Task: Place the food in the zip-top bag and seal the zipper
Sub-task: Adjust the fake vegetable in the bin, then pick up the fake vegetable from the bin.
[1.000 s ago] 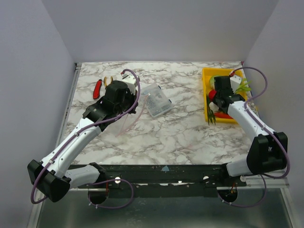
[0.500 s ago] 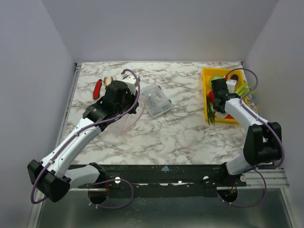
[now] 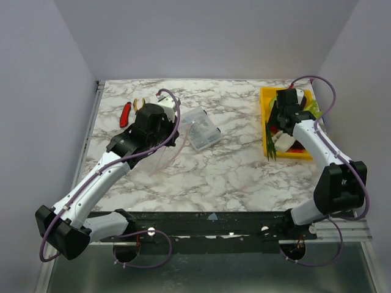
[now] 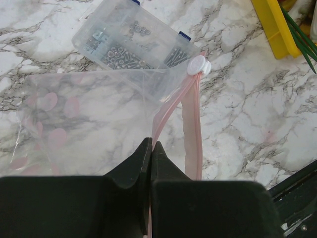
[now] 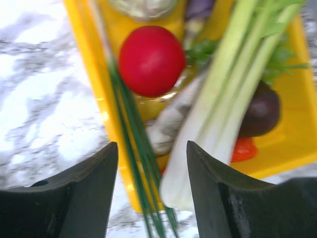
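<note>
My left gripper [image 4: 151, 146] is shut on the pink zipper [image 4: 192, 129] of the clear zip-top bag [image 4: 89, 114], which hangs open and empty over the table; its white slider [image 4: 198, 65] sits at the far end. In the top view the left gripper [image 3: 164, 139] holds the bag [image 3: 162, 155] left of centre. My right gripper [image 5: 151, 146] is open and empty above the yellow tray [image 5: 89, 59] of food: a red round fruit [image 5: 151, 59], a pale green stalk [image 5: 223, 99], a dark maroon piece [image 5: 262, 111] and long thin green blades [image 5: 133, 148].
A rigid clear box of screws [image 3: 201, 129] lies just beyond the bag, also in the left wrist view [image 4: 133, 42]. A red utility knife lies at the far left. The yellow tray [image 3: 266, 97] stands at the right, close to the side wall.
My right arm has turned its wrist slightly over the yellow tray, the gripper now open. The left arm and the bag have not moved.
</note>
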